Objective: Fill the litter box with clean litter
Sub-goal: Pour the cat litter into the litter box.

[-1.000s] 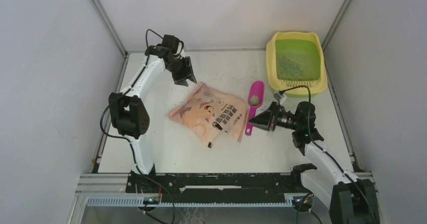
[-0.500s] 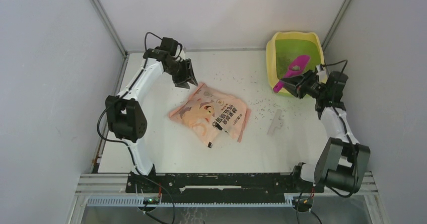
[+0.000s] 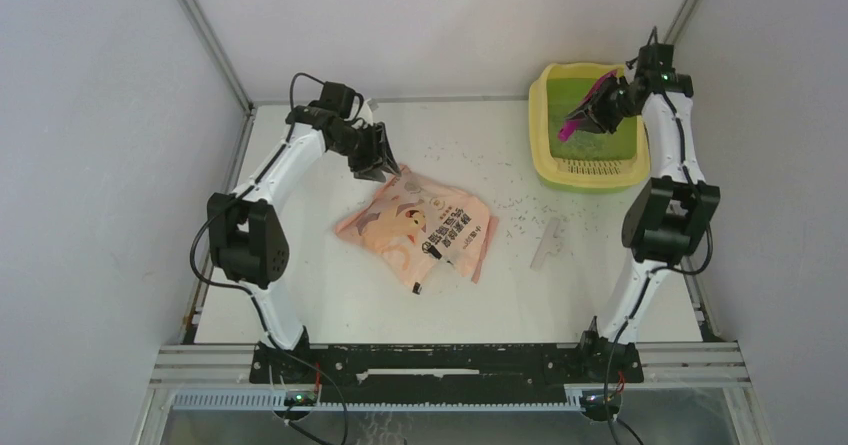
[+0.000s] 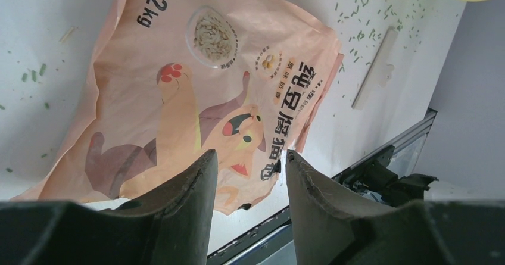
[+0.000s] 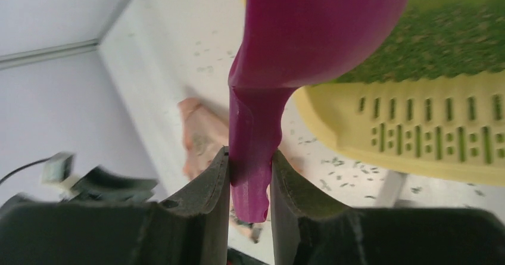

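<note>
White worktop (image 3: 330,295), grey walls closing round on three sides, and the right jaws are clamping the handle of the magenta scoop (image 3: 585,113), which is hanging over the litter box (image 3: 537,140) in the far right corner. I cannot tell whether its bowl is carrying anything. Green-grey litter (image 3: 600,143) is lying across the basin floor, with stray granules dotting the worktop between the box and the peach bag (image 3: 420,225). The left jaws are standing open on nothing, hovering well above the bag's far left corner. Tipping well, I'd judge, is calling for a slow roll of the bowl low over the middle of the basin, so nothing is bouncing past the yellow rim. Room is looking tight there, with the right wall running close beside the box. The open stretch is lying leftward, past a white strip (image 3: 548,245).
</note>
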Controlling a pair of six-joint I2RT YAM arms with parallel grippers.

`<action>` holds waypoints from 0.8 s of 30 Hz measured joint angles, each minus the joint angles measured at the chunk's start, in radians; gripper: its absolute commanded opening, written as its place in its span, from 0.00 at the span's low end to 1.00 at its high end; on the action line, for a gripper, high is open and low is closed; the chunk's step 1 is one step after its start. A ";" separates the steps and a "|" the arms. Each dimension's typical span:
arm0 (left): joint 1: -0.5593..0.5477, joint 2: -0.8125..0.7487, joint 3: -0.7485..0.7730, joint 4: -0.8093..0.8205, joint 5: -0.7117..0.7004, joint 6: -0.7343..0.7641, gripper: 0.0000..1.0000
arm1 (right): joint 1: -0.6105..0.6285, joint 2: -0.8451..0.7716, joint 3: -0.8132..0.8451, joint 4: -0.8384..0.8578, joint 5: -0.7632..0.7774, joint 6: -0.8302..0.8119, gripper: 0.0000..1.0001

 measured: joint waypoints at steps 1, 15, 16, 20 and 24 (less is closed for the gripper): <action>0.000 -0.006 -0.007 0.004 0.005 0.000 0.51 | 0.013 0.045 0.077 -0.071 0.047 -0.023 0.00; -0.001 -0.067 -0.095 0.042 0.035 0.006 0.55 | 0.214 0.323 0.428 -0.575 0.710 -0.212 0.00; -0.001 -0.070 -0.100 0.043 0.035 0.006 0.57 | 0.223 0.323 0.429 -0.583 0.740 -0.217 0.00; -0.001 -0.071 -0.103 0.048 0.034 0.007 0.85 | 0.252 0.323 0.439 -0.606 0.850 -0.236 0.00; -0.002 -0.071 -0.103 0.055 0.032 0.005 1.00 | 0.272 0.323 0.439 -0.616 0.923 -0.246 0.00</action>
